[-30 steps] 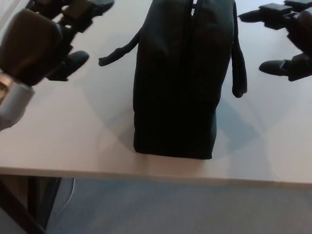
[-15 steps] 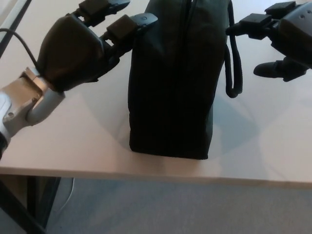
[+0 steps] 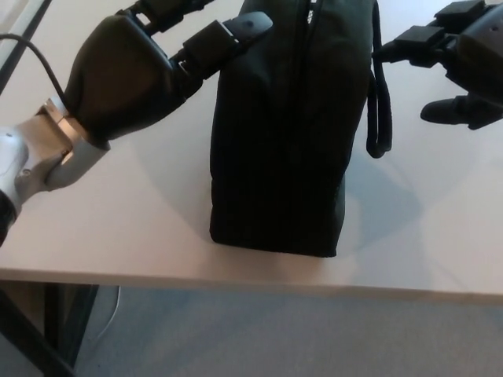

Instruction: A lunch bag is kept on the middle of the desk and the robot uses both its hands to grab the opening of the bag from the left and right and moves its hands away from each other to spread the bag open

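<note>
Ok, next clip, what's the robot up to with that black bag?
A black fabric lunch bag stands upright on the pale desk, near its front edge. The robot's left hand reaches in from the left, a finger touching the bag's upper left side. Its right hand is at the upper right, fingers by the black strap hanging there. The zip along the top looks undone; the bag is not spread open yet.

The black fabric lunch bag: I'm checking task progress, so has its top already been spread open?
No: the black fabric lunch bag stands narrow on the pale desk, its zipper seam only slightly parted.
</note>
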